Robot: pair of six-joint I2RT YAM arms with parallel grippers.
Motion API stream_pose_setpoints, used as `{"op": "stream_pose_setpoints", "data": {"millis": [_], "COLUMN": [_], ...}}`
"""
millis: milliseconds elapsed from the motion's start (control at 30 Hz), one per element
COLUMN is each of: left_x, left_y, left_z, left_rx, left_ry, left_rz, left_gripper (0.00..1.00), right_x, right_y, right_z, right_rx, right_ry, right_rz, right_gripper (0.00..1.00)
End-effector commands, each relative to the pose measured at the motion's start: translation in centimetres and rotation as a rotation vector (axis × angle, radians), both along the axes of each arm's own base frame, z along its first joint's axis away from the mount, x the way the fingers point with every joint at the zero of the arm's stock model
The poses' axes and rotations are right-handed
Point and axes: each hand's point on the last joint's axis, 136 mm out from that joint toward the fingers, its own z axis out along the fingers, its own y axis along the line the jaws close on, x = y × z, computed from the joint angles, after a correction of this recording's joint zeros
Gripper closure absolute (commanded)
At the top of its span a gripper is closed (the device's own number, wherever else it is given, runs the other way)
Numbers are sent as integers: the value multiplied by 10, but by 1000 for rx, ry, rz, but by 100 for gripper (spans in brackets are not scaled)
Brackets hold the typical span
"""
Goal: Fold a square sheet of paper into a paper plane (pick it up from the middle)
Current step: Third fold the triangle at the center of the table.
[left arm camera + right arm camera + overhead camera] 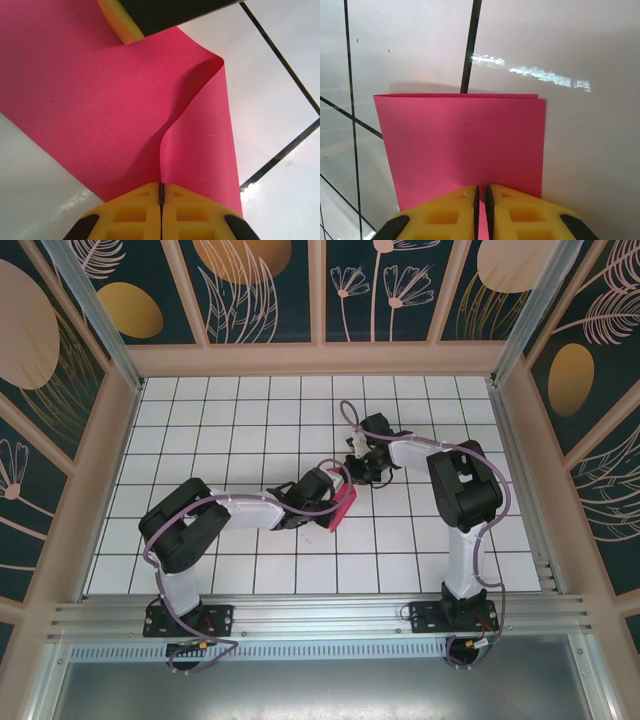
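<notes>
Over the middle of the gridded table (200, 430), the pink paper (343, 506) is pinched from one side. The left gripper (161, 192) is closed tight on one edge, its yellow pads pressed together with the sheet running out from the seam. The right gripper (481, 192) is drawn in to a thin slit, and the paper is beneath that slit, so it does not grip the sheet. Seen from above, the paper is at the centre of the table, between the two gripper tips – whether it touches the tiles cannot be told. By the look of it, the job is at an early stage. The right wrist view shows two layers lying one over the other, their far edges nearly matched, which suggests a first fold in half. The left wrist view shows the sheet bowing in a loose curve rather than pressed into a crease. No pointed nose, slanted corner folds or wings can be made out, so the corner folds, the wing folds and the sharpening of each crease appear to be left — most of the folding, in other words. No brand, label or writing can be read anywhere; the walls (260, 290) carry a printed leaf-and-flower pattern, without words.
</notes>
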Motion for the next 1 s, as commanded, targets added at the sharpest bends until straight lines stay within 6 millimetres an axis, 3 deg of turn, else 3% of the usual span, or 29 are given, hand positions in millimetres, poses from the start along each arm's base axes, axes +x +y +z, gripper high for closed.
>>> {"op": "stream_pose_setpoints", "data": {"millis": [0, 367, 967], "left_x": [-5, -2, -3], "left_y": [-3, 11, 8], "left_z": [11, 1, -6], "left_rx": [-61, 8, 20], "left_ry": [31, 18, 25], "left_rz": [3, 41, 18], "left_gripper": [91, 91, 90], "right_x": [-5, -6, -8], "right_y": [-3, -3, -1], "right_z": [-13, -13, -12], "right_rx": [-46, -43, -32], "right_ry": [22, 21, 25], "right_rz": [18, 22, 22], "right_gripper": [83, 83, 82]}}
